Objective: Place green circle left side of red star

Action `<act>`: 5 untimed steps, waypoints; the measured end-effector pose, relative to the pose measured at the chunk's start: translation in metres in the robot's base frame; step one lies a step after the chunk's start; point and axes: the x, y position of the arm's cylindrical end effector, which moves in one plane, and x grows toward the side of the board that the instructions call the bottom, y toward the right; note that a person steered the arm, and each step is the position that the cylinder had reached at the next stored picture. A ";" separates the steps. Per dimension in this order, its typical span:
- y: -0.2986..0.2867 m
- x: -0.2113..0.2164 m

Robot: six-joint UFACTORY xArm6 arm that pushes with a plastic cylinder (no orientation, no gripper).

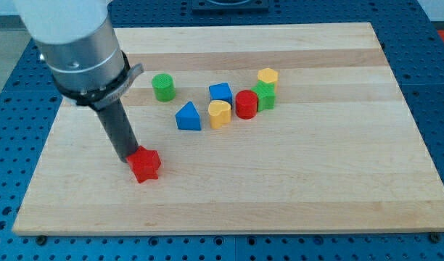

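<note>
One tip (pixel 133 157) against red star (pixel 145 165)

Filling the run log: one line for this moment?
my tip: touching red star | green circle: apart, toward view's top | placement: not done

Blocks: two red (pixel 144 164), two green (pixel 163 87), two blue (pixel 188 117), two yellow (pixel 219 114).

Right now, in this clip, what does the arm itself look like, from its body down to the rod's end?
The arm's upper body is a smooth, pale grey-white cylinder. Below it sits a brushed silver metal band with a dark collar and a small dark tab jutting toward the view's right. From there a straight, matte dark rod runs down to my tip. No cables, markings or labels show.
</note>
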 end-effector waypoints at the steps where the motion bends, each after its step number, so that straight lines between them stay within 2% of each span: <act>1: 0.003 0.015; 2: -0.021 0.013; 3: -0.044 -0.029; 5: -0.038 -0.204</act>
